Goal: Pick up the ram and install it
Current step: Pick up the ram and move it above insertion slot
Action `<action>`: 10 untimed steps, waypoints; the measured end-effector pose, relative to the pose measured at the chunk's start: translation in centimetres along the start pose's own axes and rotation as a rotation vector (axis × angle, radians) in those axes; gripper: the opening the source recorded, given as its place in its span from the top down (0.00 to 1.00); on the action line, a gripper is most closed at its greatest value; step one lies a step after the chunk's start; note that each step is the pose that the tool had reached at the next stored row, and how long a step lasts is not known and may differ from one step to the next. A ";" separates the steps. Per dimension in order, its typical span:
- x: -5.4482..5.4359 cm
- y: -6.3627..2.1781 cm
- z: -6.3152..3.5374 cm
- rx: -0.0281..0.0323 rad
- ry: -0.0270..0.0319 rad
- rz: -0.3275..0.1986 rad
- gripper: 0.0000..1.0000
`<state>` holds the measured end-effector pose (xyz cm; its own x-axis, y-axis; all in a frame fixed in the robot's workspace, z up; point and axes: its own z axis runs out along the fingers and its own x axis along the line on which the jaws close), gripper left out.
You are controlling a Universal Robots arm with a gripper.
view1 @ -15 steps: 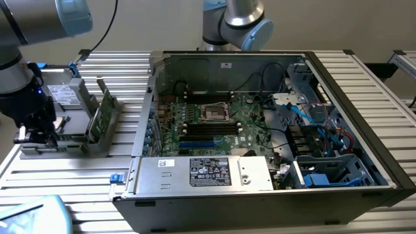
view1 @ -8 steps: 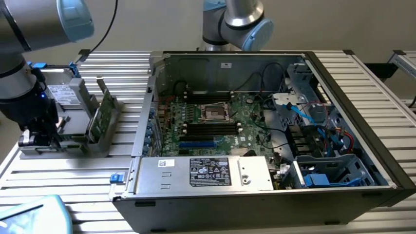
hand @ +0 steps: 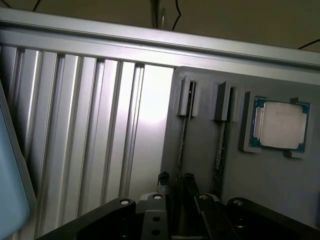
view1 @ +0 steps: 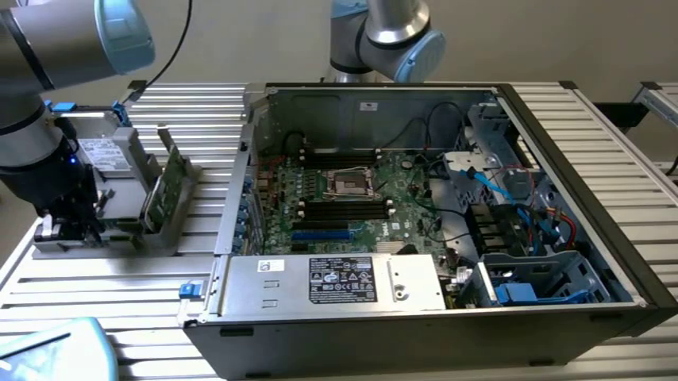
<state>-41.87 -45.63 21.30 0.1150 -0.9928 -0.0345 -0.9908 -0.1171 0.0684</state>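
Ram (hand: 219, 150) edge-on, chips hidden

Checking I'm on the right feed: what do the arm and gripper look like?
The arm is built of round silver-grey tubes with pale blue joint caps, and a black cable hangs beside it. The gripper is black, with bright round screw heads on its body and a grey metal plate in the middle.

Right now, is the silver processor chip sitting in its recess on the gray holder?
Yes, the wrist view shows the square silver processor chip lying flat in its framed recess on the gray holder.
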 end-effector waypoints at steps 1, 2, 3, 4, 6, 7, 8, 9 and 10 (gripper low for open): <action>0.0 0.00 0.02 0.0002 -0.0001 0.001 0.75; 0.0 0.00 0.04 0.0001 -0.0002 0.002 0.75; 0.0 0.00 0.09 0.0002 -0.0006 0.003 0.75; 0.0 0.00 0.13 0.0003 -0.0011 0.005 0.75; 0.0 -0.01 0.17 0.0002 -0.0018 0.009 0.75; 0.0 -0.01 0.17 0.0001 -0.0018 0.009 0.75; 0.0 -0.01 0.17 0.0002 -0.0019 0.009 0.75; 0.0 -0.01 0.18 0.0002 -0.0019 0.009 0.75; 0.0 -0.01 0.18 0.0003 -0.0020 0.009 0.75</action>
<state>-41.87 -45.63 21.12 0.1055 -0.9938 -0.0359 -0.9918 -0.1078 0.0684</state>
